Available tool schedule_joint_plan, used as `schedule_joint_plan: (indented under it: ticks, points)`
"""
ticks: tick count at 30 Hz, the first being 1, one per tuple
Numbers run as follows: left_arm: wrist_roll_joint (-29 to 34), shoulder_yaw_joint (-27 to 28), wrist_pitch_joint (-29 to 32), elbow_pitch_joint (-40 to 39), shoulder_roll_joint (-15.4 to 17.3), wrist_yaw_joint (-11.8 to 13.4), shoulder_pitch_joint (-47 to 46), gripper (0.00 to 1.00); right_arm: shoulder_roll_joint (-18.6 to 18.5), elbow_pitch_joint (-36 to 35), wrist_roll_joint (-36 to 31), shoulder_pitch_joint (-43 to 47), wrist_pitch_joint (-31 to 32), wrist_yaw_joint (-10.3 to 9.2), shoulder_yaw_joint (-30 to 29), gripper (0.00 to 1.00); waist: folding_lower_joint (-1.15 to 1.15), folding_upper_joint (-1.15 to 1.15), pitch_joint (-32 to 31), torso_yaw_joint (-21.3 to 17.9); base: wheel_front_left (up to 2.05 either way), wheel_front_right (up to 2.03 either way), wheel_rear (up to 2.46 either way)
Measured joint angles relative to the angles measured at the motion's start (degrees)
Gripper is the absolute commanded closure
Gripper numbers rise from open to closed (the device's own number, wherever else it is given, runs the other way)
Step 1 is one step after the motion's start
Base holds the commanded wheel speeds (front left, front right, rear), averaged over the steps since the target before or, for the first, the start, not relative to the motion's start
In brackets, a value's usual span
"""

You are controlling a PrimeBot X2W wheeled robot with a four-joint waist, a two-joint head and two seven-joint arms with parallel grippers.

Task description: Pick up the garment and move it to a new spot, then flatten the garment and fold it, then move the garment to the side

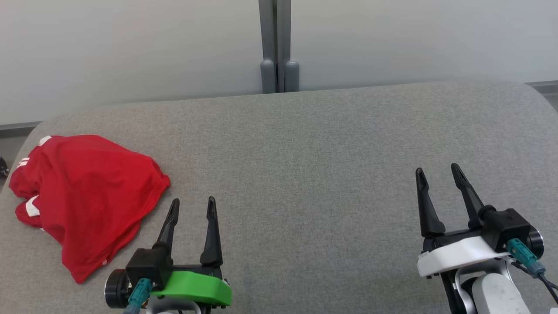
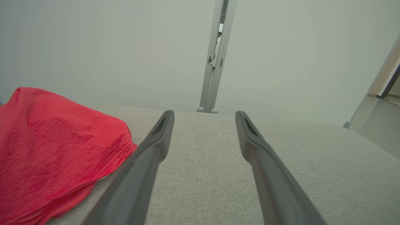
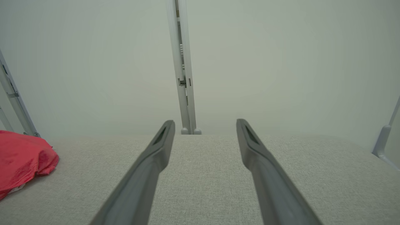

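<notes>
Garment (image 1: 87, 192), red with white stripes, lies crumpled at the left of the head view on the grey bench (image 1: 305, 152). Its long axis runs from the upper left down to a tapered corner at the lower left. A small white tag near its hem is too small to read. The left gripper (image 1: 193, 201) is just right of it and the right gripper (image 1: 437, 169) is well apart at the lower right. Each has its 2 fingers spread, holding nothing and pointing up the frame.

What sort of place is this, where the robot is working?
Probably an indoor test booth or lab: a grey cloth-covered table backed by plain pale wall panels joined by a grey metal post, with one crumpled red garment lying on it.
</notes>
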Motion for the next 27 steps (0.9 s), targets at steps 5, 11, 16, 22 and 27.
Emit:
schedule_joint_plan:
  ticks: [5,11,16,22,27]
  points:
    - [1.13,-0.64,-0.49,0.46,0.0,0.29,0.01,0.0,-0.01,0.07,-1.69,0.08,-0.49,0.0,0.43,0.0,0.0,0.0,-0.01,0.0,0.0,0.0,0.0]
    - [0.56,-0.77,-0.85,1.43,0.0,0.22,0.01,0.0,-0.01,0.36,-1.85,0.09,-0.76,0.0,0.62,0.0,0.0,0.0,-0.02,0.0,0.0,0.0,0.0]
    - [-1.99,-0.24,-0.85,1.64,0.0,-0.27,0.01,0.0,-0.01,0.66,0.05,0.09,-0.76,0.0,0.7,0.0,0.0,0.0,-0.05,-0.02,0.0,0.0,0.0]
    - [-3.26,0.18,-0.85,2.02,0.01,-0.59,0.03,0.0,-0.01,0.73,0.74,0.11,-0.76,0.0,0.99,0.0,0.0,0.0,-0.05,-0.06,0.0,0.0,0.0]
    - [-3.07,0.1,-0.85,2.24,0.01,-0.59,0.04,0.0,-0.02,0.86,1.08,0.17,-0.76,0.0,1.02,0.0,0.0,0.0,-0.1,-0.07,0.0,0.0,0.0]
